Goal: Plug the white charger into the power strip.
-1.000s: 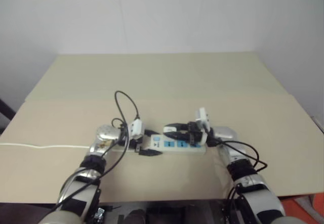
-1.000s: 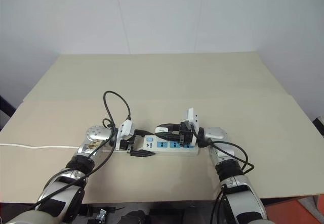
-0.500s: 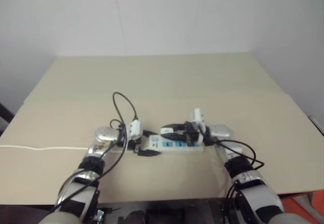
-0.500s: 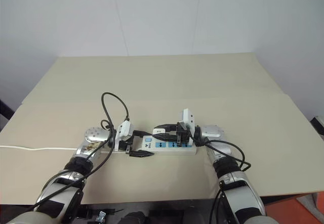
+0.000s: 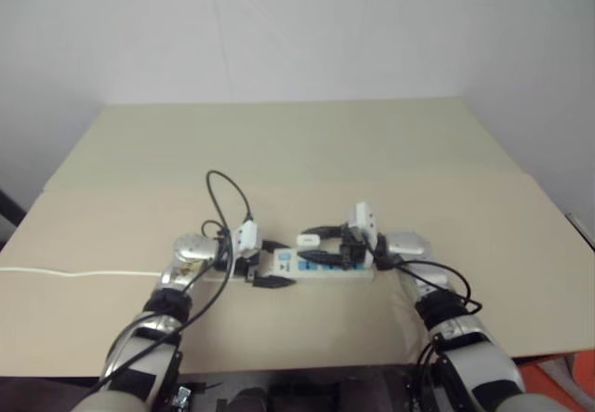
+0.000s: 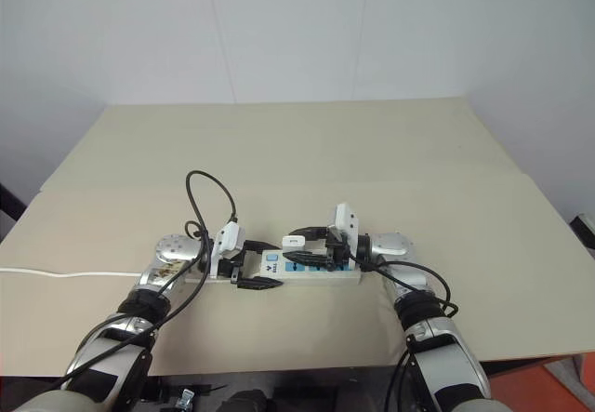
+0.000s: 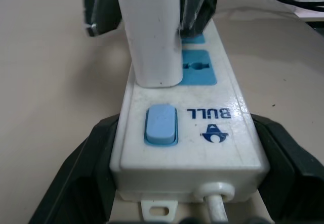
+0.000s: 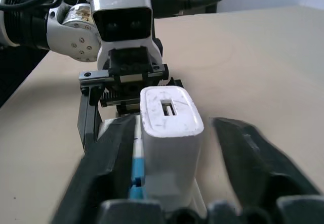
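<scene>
Left gripper [image 6: 253, 264] clamped on switch end of power strip [image 6: 307, 270], lying lengthwise left to right on tan table [image 6: 372, 161], thin white cord [image 6: 65, 272] trailing leftward. White charger [image 7: 151, 32] standing upright in first socket, body pointing up. Right gripper [image 8: 174, 153] parted, fingers flanking charger without contact.

A plain white wall [image 6: 297, 31] fills the background, with faint vertical seams running down it. In front of it stands a table [image 6: 297, 142] with a pale beige, matte top, its far edge meeting the wall and its side edges converging with distance. A faint line crosses the top from side to side, like a join between two sheets of the covering. Light is soft and even. Past the near right corner shows a patch of orange-red floor [image 6: 548, 384]; past the left edge, something dark.
</scene>
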You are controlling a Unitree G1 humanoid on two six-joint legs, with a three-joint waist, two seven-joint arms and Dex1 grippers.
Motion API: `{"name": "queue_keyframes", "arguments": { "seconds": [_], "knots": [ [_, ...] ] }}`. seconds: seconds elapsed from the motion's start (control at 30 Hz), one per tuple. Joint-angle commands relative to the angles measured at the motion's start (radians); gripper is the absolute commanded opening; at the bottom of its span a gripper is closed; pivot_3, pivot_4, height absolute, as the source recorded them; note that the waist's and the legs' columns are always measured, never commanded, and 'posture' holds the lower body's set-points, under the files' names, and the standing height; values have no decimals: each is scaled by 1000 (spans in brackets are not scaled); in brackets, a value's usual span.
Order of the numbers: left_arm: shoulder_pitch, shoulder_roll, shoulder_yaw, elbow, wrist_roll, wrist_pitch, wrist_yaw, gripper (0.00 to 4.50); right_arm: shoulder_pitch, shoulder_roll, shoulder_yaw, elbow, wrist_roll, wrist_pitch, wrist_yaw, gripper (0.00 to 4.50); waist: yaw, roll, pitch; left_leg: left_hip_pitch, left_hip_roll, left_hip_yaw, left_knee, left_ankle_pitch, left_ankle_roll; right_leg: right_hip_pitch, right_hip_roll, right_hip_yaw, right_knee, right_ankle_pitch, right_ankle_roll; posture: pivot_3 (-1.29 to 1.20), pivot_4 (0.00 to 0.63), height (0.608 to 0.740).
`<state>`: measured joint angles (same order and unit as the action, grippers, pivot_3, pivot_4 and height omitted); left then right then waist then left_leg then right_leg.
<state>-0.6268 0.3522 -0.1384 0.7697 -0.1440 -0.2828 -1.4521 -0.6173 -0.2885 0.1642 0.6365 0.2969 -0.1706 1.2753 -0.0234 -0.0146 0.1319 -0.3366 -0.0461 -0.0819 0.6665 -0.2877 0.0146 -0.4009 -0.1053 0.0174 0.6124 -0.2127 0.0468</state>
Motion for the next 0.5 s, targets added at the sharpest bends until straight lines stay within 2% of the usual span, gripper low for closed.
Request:
{"name": "queue_keyframes", "arguments": {
  "seconds": [0.03,0.07,0.3,0.33,0.4,0.5],
  "knots": [
    [-12,10,2,-38,-14,-19,-16,3286,46,-36,1,56,-51,38,-14,4260,0,0,0,0,0,0,0,0,0,0,0,0,0,0,0,0,150,740],
    [-13,10,2,-35,-13,-20,-15,3286,45,-39,1,54,-51,38,-10,4479,1,0,0,0,0,0,0,0,0,0,0,0,0,0,0,0,150,740],
    [-31,0,27,-27,-38,32,10,3286,56,-71,-3,15,-44,32,13,4479,7,0,0,-1,0,0,0,0,0,0,0,0,0,0,0,0,150,740],
    [-32,0,36,-34,-54,38,3,4030,57,-76,-4,9,-42,35,15,4500,7,0,0,0,0,0,0,0,0,0,0,0,-1,0,0,0,150,740],
    [-26,7,52,-62,-83,41,-13,4484,58,-87,-10,-6,-38,41,15,4500,6,0,0,0,0,0,0,0,0,0,0,0,-1,0,0,0,150,740],
    [-2,40,71,-123,-114,60,-36,4484,64,-114,-20,-53,-23,66,29,4500,5,0,0,0,0,0,0,0,0,0,0,0,-1,0,0,0,150,740]
  ]
}}
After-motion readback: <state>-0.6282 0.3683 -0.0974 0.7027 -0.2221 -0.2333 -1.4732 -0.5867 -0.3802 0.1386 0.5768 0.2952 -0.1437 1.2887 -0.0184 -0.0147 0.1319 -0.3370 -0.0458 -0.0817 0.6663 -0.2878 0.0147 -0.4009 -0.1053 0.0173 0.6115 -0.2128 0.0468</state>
